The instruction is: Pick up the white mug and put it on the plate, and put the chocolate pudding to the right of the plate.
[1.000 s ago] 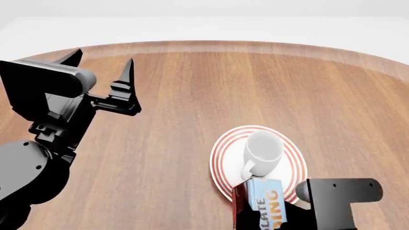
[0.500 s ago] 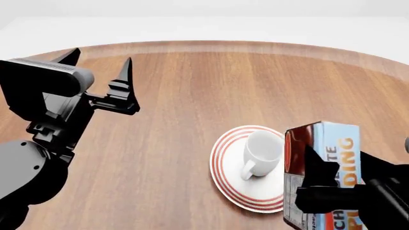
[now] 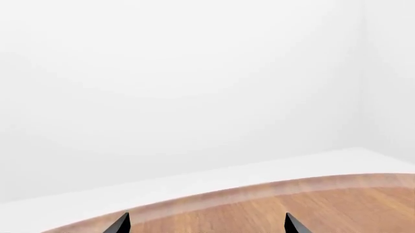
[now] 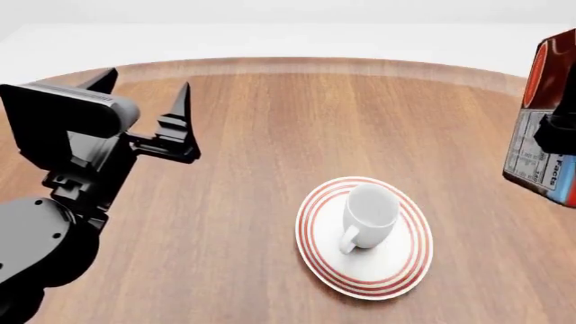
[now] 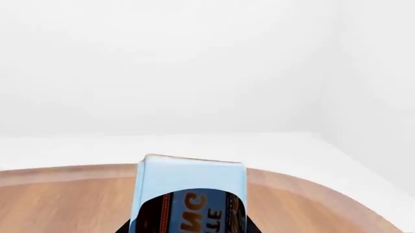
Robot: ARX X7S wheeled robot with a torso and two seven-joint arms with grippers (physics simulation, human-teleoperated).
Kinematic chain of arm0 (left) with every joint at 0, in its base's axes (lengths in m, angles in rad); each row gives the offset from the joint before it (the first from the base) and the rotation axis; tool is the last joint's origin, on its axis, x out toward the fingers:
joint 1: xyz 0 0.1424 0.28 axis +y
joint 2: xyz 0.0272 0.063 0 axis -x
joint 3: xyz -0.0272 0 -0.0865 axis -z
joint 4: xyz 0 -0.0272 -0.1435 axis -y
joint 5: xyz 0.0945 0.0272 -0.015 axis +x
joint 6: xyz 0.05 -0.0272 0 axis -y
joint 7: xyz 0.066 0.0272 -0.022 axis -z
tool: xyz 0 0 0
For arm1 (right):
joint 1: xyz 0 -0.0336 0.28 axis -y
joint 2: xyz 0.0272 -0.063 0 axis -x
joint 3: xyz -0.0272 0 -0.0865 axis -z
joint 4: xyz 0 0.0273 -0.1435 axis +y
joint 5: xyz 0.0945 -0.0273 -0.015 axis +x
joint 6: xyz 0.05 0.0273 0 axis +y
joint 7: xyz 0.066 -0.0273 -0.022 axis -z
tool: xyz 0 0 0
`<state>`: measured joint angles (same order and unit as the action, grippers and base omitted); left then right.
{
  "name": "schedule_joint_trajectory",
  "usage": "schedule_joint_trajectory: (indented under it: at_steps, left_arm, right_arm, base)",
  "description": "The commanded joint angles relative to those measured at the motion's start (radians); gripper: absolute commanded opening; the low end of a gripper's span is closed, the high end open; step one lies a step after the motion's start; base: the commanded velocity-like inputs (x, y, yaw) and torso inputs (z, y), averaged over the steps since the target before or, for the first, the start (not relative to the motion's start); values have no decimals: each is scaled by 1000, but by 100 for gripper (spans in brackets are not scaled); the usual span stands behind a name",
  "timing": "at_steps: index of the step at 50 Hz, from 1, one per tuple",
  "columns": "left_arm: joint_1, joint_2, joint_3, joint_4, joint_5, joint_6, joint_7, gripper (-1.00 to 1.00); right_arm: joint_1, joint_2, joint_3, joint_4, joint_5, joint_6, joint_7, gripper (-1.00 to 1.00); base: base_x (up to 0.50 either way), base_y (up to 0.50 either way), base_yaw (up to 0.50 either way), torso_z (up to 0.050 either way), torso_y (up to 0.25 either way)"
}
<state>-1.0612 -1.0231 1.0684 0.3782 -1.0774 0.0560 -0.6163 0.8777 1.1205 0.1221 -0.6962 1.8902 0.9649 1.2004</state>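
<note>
The white mug [image 4: 369,217] is already sat on the plate [image 4: 315,250]. The chocolate pudding [image 4: 544,128], apparently clenched by the right claw [image 5: 188,228], is carried right of the plate for placing; the left claw [image 4: 148,111] is spread empty.

Glossy white ceramic mug [image 4: 370,217] with loop handle: upright on plate, handle toward camera-left. Round white plate with concentric red rings [image 4: 317,251]: flat on wooden table, right of centre. Brown-red carton with light blue face, orange lettering [image 5: 190,198]: held aloft at right edge of head view, clear of table.
</note>
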Motion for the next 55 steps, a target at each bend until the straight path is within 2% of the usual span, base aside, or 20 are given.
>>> schedule_joint_trajectory:
  at_steps: [1, 3, 6, 7, 8, 9, 11, 14, 16, 26, 28, 32, 37, 38, 43, 50, 55]
  left_arm:
    - [3, 11, 5, -10, 8, -7, 4, 100]
    - [3, 12, 4, -10, 8, -8, 4, 100]
    - [1, 11, 3, -8, 5, -12, 3, 100]
    - [0, 12, 3, -9, 6, -13, 3, 100]
    - [0, 14, 3, -10, 6, -13, 5, 100]
    - [-1, 14, 3, -10, 6, -13, 5, 100]
    - [-1, 15, 2, -11, 7, -12, 7, 100]
    - [2, 17, 3, -15, 9, -11, 9, 100]
    - [1, 16, 1, -12, 7, -12, 8, 100]
    - [2, 22, 2, -16, 9, -16, 11, 100]
    - [2, 25, 3, -18, 11, -18, 11, 100]
    - [3, 28, 3, -18, 12, -18, 12, 100]
    - [3, 28, 2, -18, 12, -19, 13, 100]
    - [3, 29, 2, -18, 11, -20, 12, 100]
    - [5, 32, 2, -22, 13, -20, 15, 100]
    - [8, 30, 0, -22, 13, -17, 16, 100]
    - [12, 31, -2, -24, 13, -13, 17, 100]
  right_arm:
    - [266, -58, -197, 193, -396, 127, -326, -100]
    - [308, -68, -249, 215, -488, 137, -396, -100]
    - [415, -98, -402, 271, -706, 117, -621, -100]
    - [437, -112, -414, 300, -718, 123, -632, -100]
    - [490, -122, -493, 335, -809, 117, -718, -100]
    - [513, -143, -503, 386, -820, 140, -703, -100]
    - [562, -171, -583, 481, -908, 120, -793, -100]
    - [612, -219, -620, 634, -942, 107, -880, -100]
    - [633, -240, -636, 697, -961, 117, -886, -100]
    - [791, -288, -843, 959, -1120, 142, -1120, -100]
    - [803, -299, -838, 996, -1111, 154, -1134, -100]
    - [829, -305, -922, 1054, -1154, 155, -1230, -100]
    - [842, -318, -973, 1116, -1191, 142, -1282, -100]
    - [839, -318, -1025, 1138, -1226, 115, -1330, -100]
    - [838, -338, -1085, 1225, -1280, 88, -1368, -100]
    - [832, -345, -1113, 1252, -1291, 89, -1400, -100]
    - [824, -356, -1073, 1310, -1270, 88, -1378, -100]
  base:
    - [0, 0, 0, 0, 0]
    - [0, 0, 0, 0, 0]
    - [0, 0, 0, 0, 0]
    - [0, 0, 0, 0, 0]
    - [0, 0, 0, 0, 0]
    - [0, 0, 0, 0, 0]
    - [0, 0, 0, 0, 0]
    - [0, 0, 0, 0, 0]
    - [0, 0, 0, 0, 0]
    - [0, 0, 0, 0, 1]
    - [0, 0, 0, 0, 0]
    - [0, 0, 0, 0, 0]
    - [0, 0, 0, 0, 0]
    - [0, 0, 0, 0, 0]
    - [0, 0, 0, 0, 0]
    - [0, 0, 0, 0, 0]
    - [0, 0, 0, 0, 0]
